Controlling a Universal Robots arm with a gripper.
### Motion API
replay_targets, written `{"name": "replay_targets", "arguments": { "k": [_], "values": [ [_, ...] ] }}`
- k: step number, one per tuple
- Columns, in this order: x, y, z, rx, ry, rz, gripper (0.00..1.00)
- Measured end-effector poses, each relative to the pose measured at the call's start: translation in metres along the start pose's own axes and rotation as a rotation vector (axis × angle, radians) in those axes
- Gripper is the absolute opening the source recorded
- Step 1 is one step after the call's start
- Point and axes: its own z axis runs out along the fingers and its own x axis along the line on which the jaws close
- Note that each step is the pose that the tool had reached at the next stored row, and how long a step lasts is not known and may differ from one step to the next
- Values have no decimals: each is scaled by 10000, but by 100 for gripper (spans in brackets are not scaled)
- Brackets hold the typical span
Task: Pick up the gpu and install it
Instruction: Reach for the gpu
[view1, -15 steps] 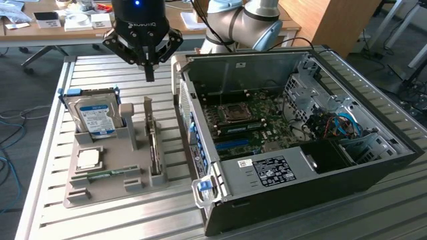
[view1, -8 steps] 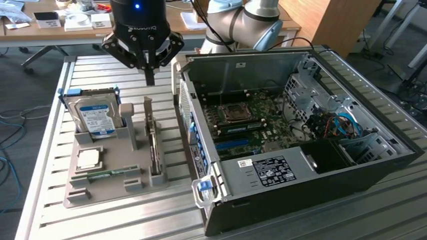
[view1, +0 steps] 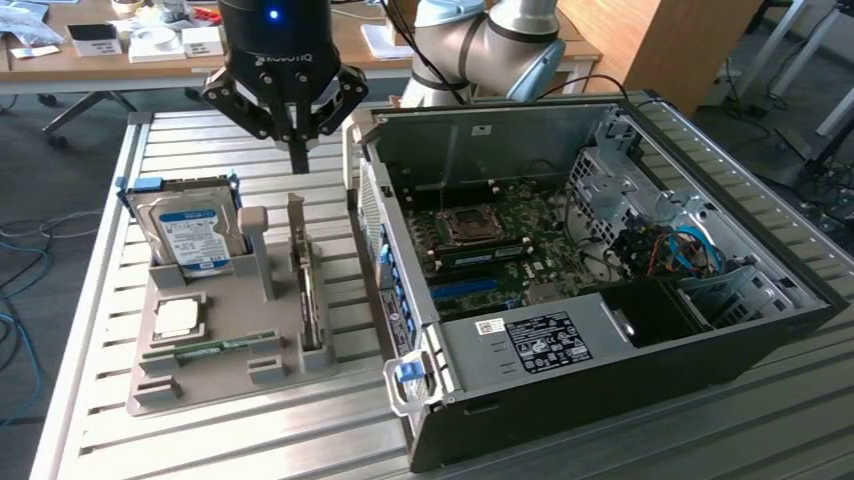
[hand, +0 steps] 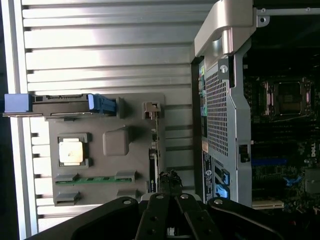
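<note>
- The gripper (view1: 299, 150) hangs in the upper left of the exterior view, its fingers pinched together on nothing.
- Just below it, the graphics card (view1: 310, 300) stands on edge in the grey tray (view1: 214, 385), near the hard drive (view1: 194, 235).
- The open computer case (view1: 601, 410) sits on the exterior view's right.

Black end effector (view1: 299, 160). Pale grey tray (view1: 214, 385). Silver hard drive (view1: 191, 235), blue-white label. Green memory stick (view1: 214, 347). Edge-on gpu (view1: 310, 295), possibly dark green. Silver ribbed table (view1: 174, 150). Black computer case (view1: 667, 370).
</note>
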Motion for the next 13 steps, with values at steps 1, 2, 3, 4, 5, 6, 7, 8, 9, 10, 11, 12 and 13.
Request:
{"name": "replay_targets", "arguments": {
  "k": [1,2,3,4,5,6,7,8,9,10,11,12,13],
  "values": [
    [1,-1,0,0,0,0,11],
    [2,-3,0,-1,-1,0,11],
    [3,-5,0,0,-1,0,11],
    [4,-5,0,0,0,0,11],
    [5,-6,-1,0,0,0,11],
    [6,-7,0,0,0,-1,11],
    [7,-8,0,0,0,-2,11],
    [8,-9,0,0,0,-2,11],
    [10,-9,0,0,0,-2,11],
    [12,-9,-1,0,-1,0,11],
    [14,-10,0,0,-1,-1,11],
    [34,-14,-1,0,0,-1,11],
    [38,-15,-1,0,-1,-1,11]
  ]
}}
